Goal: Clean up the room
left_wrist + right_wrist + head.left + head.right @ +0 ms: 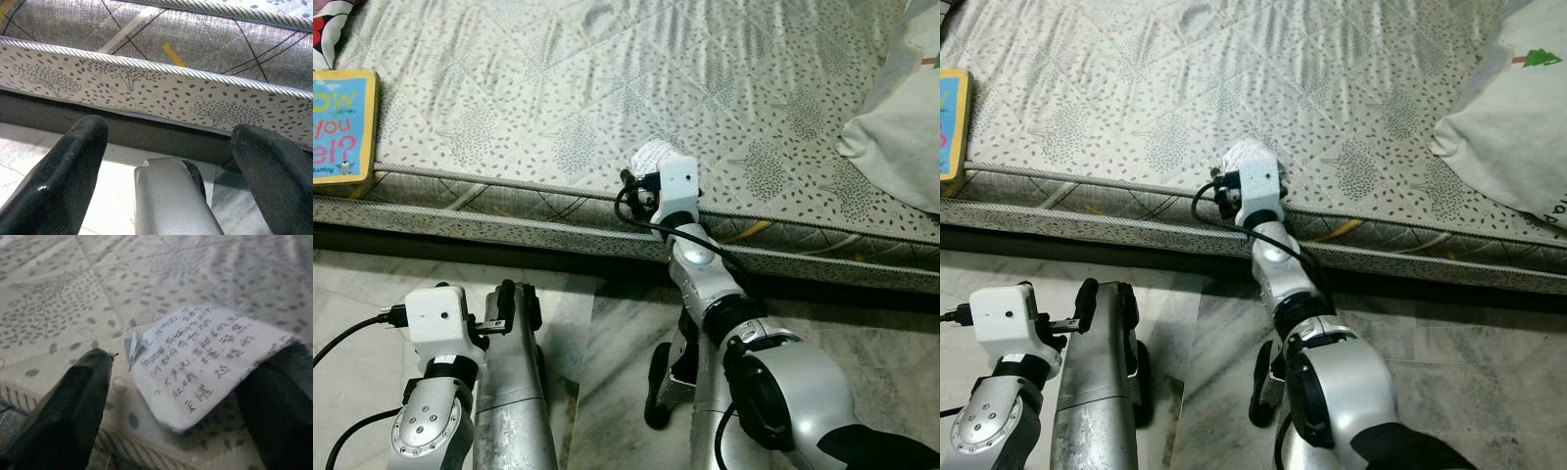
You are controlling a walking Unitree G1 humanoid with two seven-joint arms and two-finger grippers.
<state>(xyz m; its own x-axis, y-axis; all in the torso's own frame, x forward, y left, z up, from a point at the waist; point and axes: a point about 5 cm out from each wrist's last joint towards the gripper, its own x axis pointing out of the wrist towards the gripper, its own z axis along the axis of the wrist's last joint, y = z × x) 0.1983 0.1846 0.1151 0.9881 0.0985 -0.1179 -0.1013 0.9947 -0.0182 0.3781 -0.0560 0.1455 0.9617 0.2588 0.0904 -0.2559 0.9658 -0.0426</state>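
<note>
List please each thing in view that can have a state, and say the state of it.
right tool: open, over the mattress edge, fingers either side of the paper
paper: lying on the mattress, printed side up, one corner curled
left tool: open, low by the floor, holding nothing
book: closed, flat on the mattress
pillow: resting on the mattress
mattress: bare, patterned

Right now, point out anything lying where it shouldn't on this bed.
A printed paper scrap lies loose near the mattress edge, between the open fingers of the right gripper. A children's book sits at the mattress corner to the left. Nothing looks spilled or damaged.
</note>
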